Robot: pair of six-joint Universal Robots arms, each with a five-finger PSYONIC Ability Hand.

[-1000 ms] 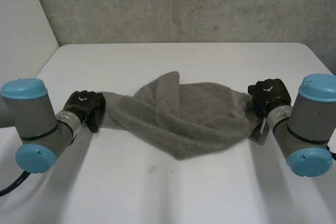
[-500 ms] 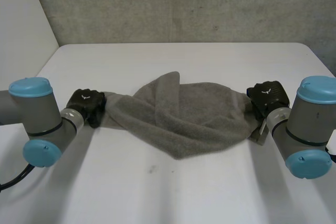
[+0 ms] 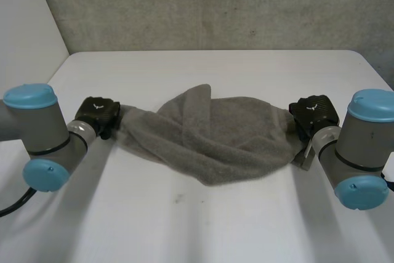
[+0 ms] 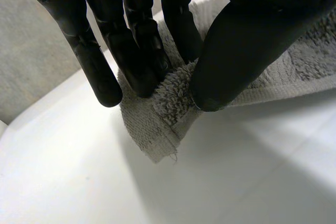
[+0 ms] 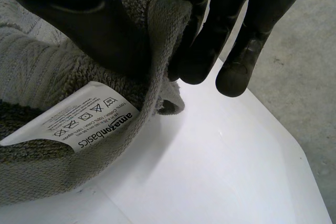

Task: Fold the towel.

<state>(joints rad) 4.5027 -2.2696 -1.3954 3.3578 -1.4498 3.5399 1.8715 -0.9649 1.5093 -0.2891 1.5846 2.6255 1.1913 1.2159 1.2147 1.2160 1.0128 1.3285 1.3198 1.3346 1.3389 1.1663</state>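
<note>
A grey towel (image 3: 212, 137) lies crumpled between my two hands on the white table (image 3: 203, 220), only its ends lifted, with a fold sticking up. My left hand (image 3: 98, 114) pinches the towel's left corner (image 4: 168, 103) between thumb and fingers. Over at the towel's right end, my right hand (image 3: 314, 115) is shut on that corner (image 5: 157, 40), thumb against fingers. A white care label (image 5: 79, 121) hangs just below that grip.
A grey wall (image 3: 209, 7) stands behind the table's far edge. The table surface (image 4: 210, 182) lies bare under the lifted corner, and open table stretches in front of the towel.
My left hand has closed its fingers on the towel's left corner and raised it slightly. The right hand holds as before.
</note>
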